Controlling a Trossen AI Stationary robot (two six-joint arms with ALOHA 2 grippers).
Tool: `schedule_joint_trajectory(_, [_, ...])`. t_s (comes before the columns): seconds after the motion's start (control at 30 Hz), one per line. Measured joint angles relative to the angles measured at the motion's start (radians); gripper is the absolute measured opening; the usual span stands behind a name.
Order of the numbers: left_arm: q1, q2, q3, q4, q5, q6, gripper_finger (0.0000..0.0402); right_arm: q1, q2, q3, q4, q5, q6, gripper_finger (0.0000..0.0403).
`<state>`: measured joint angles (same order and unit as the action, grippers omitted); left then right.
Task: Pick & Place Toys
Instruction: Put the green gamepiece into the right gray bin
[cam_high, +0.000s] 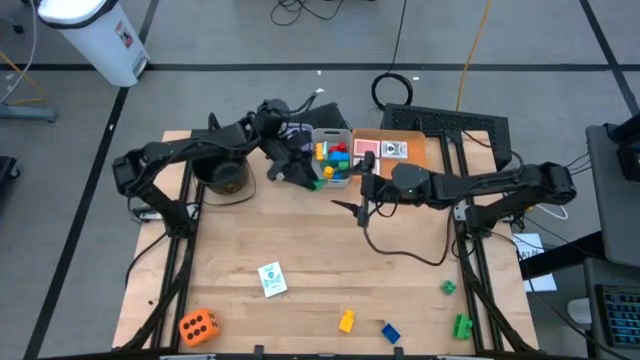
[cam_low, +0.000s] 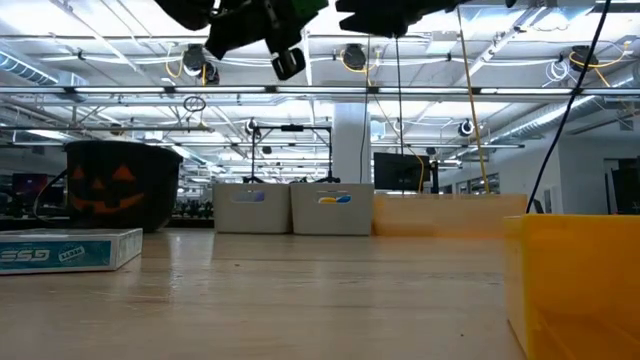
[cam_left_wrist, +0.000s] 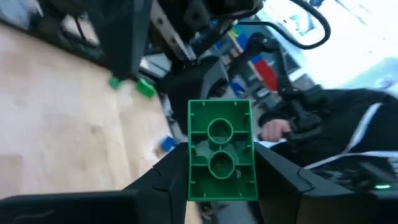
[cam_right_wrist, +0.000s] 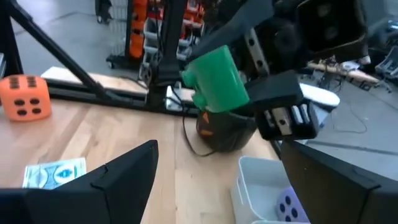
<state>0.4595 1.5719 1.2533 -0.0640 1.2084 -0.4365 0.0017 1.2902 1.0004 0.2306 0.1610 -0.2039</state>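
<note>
I have a green brick (cam_left_wrist: 222, 150) pinched in the left gripper (cam_left_wrist: 222, 186), jaws closed partway onto its two long sides. It is a plain glossy green block; my left wrist camera looks into its hollow underside, where two round tubes sit in a row, and its long axis runs out along the fingers. From the right wrist camera the same brick (cam_right_wrist: 216, 78) hangs tilted in the air, above the bench's far edge and beside the white bin (cam_high: 334, 155) that holds a purple die. The right gripper (cam_high: 352, 209) hovers just beside the bin of coloured bricks, jaws spread wide with nothing between them. Near the bench's near edge lie an orange die (cam_high: 198, 325), a picture card (cam_high: 272, 279) and loose bricks.
</note>
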Motion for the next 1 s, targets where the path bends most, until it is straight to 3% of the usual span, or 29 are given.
schedule_joint_trajectory(0.27, [-0.026,0.096,0.000,0.117,0.086,-0.154,0.0167,0.000,0.018,0.001,0.069,0.000,-0.002,0.0329])
schedule_joint_trajectory(0.57, [-0.042,0.171,-0.002,0.374,0.135,-0.349,0.0143,0.000,0.015,0.001,0.069,-0.015,0.035,0.0326])
schedule_joint_trajectory(0.77, [-0.042,0.178,-0.002,0.401,0.127,-0.384,0.0167,0.001,0.016,0.001,0.065,-0.044,0.035,0.0303])
schedule_joint_trajectory(1.0, [-0.040,0.178,-0.002,0.415,0.119,-0.385,0.0148,0.000,0.017,0.001,0.057,-0.061,0.068,0.0259])
